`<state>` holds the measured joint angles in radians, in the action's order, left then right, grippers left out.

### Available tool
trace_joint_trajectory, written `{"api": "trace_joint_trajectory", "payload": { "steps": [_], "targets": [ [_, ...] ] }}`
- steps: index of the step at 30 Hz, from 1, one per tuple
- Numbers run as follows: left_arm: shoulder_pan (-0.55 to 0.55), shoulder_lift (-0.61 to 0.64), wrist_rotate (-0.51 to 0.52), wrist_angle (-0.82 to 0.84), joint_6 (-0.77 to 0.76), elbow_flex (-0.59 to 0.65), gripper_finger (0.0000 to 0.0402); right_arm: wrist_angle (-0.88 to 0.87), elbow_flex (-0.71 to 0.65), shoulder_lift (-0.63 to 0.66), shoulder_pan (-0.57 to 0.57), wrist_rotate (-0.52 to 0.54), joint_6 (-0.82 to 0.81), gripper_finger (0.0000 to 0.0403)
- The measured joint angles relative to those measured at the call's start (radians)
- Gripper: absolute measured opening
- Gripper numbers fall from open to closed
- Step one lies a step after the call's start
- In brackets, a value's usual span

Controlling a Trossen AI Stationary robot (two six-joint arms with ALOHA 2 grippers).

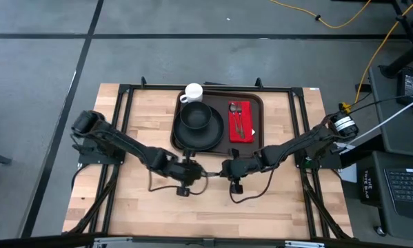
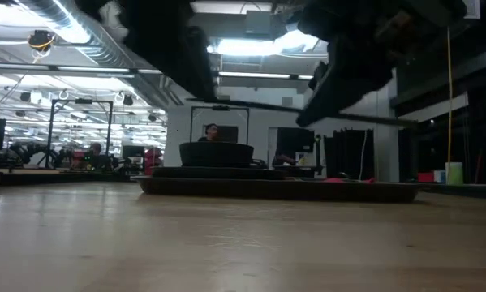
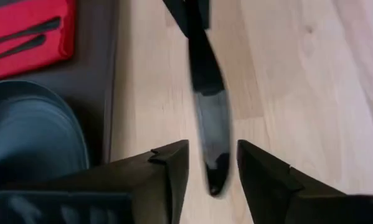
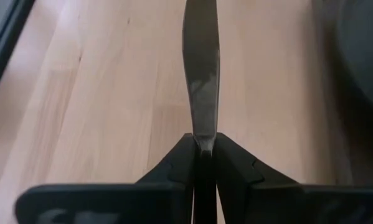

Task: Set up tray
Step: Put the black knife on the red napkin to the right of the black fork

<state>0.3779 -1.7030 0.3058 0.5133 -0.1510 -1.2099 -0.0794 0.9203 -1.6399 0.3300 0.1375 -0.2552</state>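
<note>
2 grippers meet over the bare wood just in front of the tray [image 1: 257, 118], and a knife [image 4: 201, 81] spans the gap between them. Your right gripper [image 4: 203, 152] is clamped on one end of it. Your left gripper [image 3: 213, 163] has its fingers apart around the other end, near the metal but not pressing it as far as the left wrist view shows.

Watch the handover. If the right lets go before the left has closed, the knife drops onto the table [image 1: 275, 200]; the blade is thin, smooth and glossy, so a light pinch may let it swivel or slide. If both squeeze and the arms are not in line, the knife could twist or spring free. Its tip also points toward your left gripper, so a lunge could knock its fingers.

The tray sits at the far middle of the table: dark brown plastic, rectangular, rounded corners, low raised rim. On it you have the round black plate with the black bowl, a white mug [image 1: 193, 91] at the far left corner, and a red napkin [image 1: 241, 122] on the right carrying 2 slim utensils. The table is pale butcher-block wood, matte and flat.
</note>
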Motion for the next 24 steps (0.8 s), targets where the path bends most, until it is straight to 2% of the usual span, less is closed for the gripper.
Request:
{"api": "trace_joint_trajectory", "payload": {
  "steps": [9, 14, 20, 24],
  "targets": [
    [-0.016, 0.344, 0.018, -0.451, 0.103, 0.46, 0.0089, 0.004, 0.001, 0.041, -0.089, -0.012, 0.007, 0.005],
    [-0.062, 0.536, -0.01, -0.606, 0.215, 0.674, 0.0073, 0.006, 0.001, 0.041, -0.166, 0.012, -0.032, 0.0051],
    [-0.124, 0.738, -0.105, -0.768, 0.243, 0.861, 0.0052, 0.009, 0.001, 0.041, -0.235, 0.006, -0.028, 0.0051],
    [-0.142, 0.836, -0.154, -0.826, 0.246, 0.927, 0.0042, 0.013, 0.001, 0.041, -0.253, 0.023, -0.005, 0.0051]
  ]
}}
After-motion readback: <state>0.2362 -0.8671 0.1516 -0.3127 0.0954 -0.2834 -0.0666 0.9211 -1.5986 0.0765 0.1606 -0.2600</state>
